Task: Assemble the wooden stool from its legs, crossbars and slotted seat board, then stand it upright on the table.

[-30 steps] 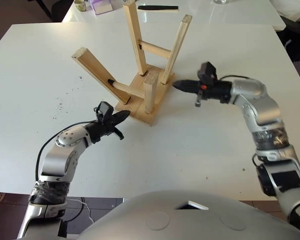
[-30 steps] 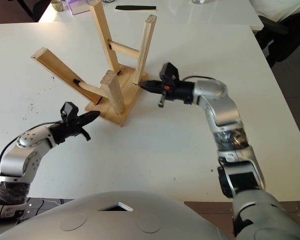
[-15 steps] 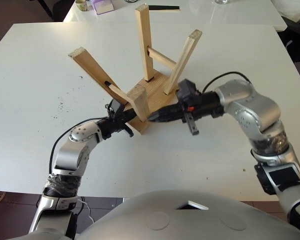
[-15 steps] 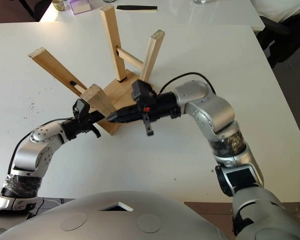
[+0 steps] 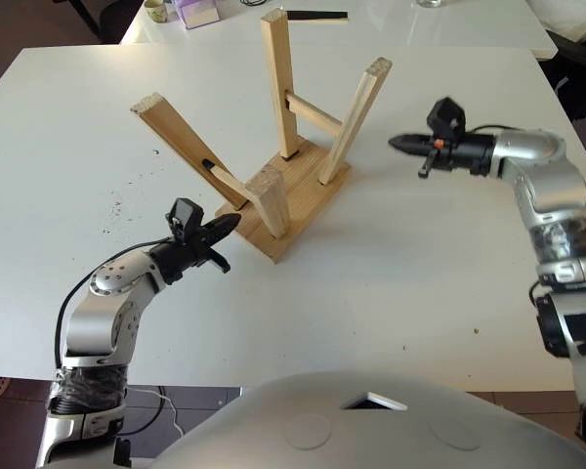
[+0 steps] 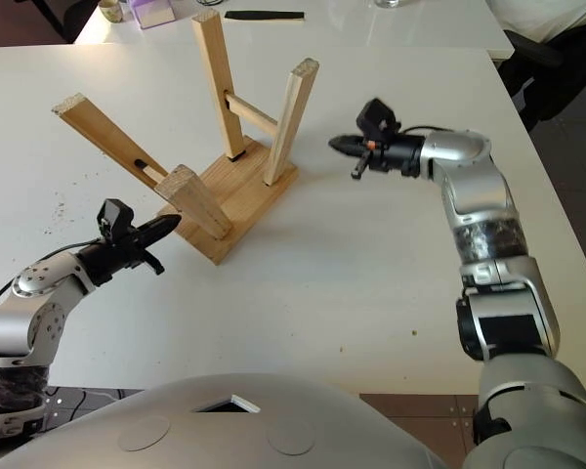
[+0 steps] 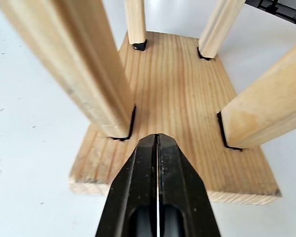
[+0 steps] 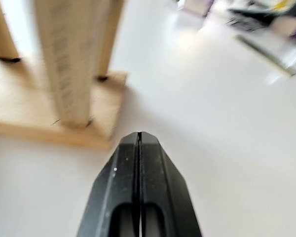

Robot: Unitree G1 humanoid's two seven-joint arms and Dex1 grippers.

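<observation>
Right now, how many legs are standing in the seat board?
4, all slotted into the seat board: left leg leaning outward, near leg by the left gripper, back leg, right leg toward the right gripper. None seems hidden.

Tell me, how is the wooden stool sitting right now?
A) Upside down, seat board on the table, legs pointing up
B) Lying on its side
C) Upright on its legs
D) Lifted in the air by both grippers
A: the seat board lies flat on the table with the legs sticking upward, while the left gripper and right gripper are both shut and clear of it.
</observation>
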